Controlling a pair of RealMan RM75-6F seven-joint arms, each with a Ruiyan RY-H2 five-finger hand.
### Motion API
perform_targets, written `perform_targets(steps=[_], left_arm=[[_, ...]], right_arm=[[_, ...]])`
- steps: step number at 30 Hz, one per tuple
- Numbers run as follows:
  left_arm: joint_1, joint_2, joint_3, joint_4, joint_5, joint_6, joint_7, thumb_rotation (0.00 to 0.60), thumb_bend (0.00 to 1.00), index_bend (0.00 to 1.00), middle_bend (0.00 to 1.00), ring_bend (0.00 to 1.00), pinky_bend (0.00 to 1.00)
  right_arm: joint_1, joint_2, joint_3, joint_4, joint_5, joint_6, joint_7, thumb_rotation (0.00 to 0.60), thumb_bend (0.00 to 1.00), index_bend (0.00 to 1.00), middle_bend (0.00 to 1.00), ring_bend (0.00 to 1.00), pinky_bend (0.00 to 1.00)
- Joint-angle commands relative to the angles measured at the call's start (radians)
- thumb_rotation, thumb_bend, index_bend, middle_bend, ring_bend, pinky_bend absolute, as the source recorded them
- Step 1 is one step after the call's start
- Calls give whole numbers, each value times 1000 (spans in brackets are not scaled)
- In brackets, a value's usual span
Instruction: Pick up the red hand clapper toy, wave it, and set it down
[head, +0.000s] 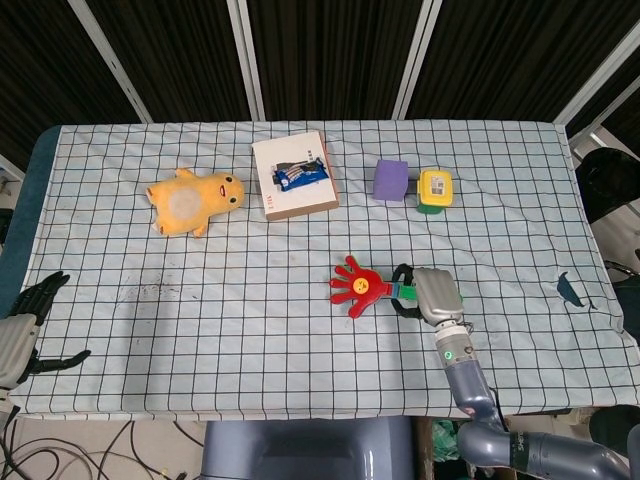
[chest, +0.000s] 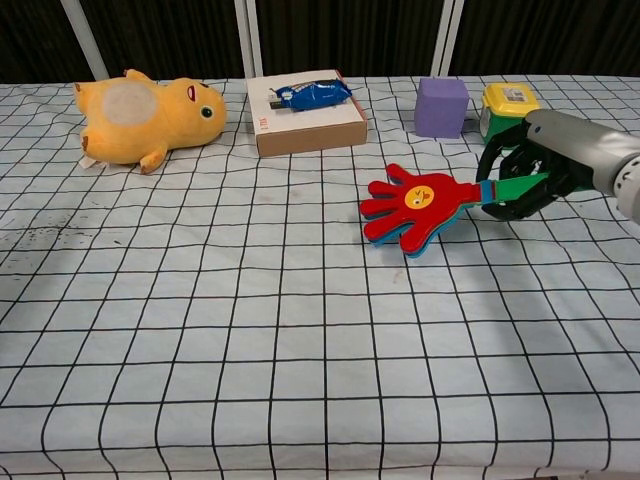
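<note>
The red hand clapper toy (head: 356, 287) (chest: 413, 204) has a yellow smiley face and a green handle. It lies low over the checked cloth, right of centre. My right hand (head: 428, 293) (chest: 540, 165) grips the green handle, fingers curled around it. Whether the toy's red palm touches the cloth I cannot tell. My left hand (head: 32, 320) hangs off the table's left front corner, fingers spread and holding nothing.
A yellow plush toy (head: 192, 200) (chest: 145, 116) lies at the back left. A white box (head: 293, 175) (chest: 305, 112) with a blue packet sits at the back centre. A purple cube (head: 390, 181) (chest: 441, 106) and a green and yellow jar (head: 434, 190) (chest: 509, 113) stand behind the toy.
</note>
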Motion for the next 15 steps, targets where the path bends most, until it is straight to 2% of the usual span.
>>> perform_targets(steps=[1, 2, 4, 13, 15], left_arm=[[0, 0, 0, -1, 0, -1, 2, 600, 0, 0, 0, 0, 0], [0, 0, 0, -1, -1, -1, 2, 600, 0, 0, 0, 0, 0], [0, -1, 0, -1, -2, 0, 3, 600, 0, 0, 0, 0, 0], [0, -3, -1, -1, -5, -1, 11, 600, 0, 0, 0, 0, 0], [1, -4, -1, -1, -5, 1, 13, 600, 0, 0, 0, 0, 0]], right_arm=[[7, -10, -6, 27, 9, -7, -20, 600, 460, 696, 443, 328, 286], [8, -11, -8, 35, 15, -10, -27, 600, 417, 640, 389, 277, 231], [10, -12, -11, 46, 29, -15, -44, 600, 358, 566, 316, 218, 185], [6, -10, -18, 56, 83, -7, -99, 600, 235, 380, 148, 123, 158], [5, -11, -20, 58, 90, -2, -111, 600, 207, 311, 118, 111, 153]])
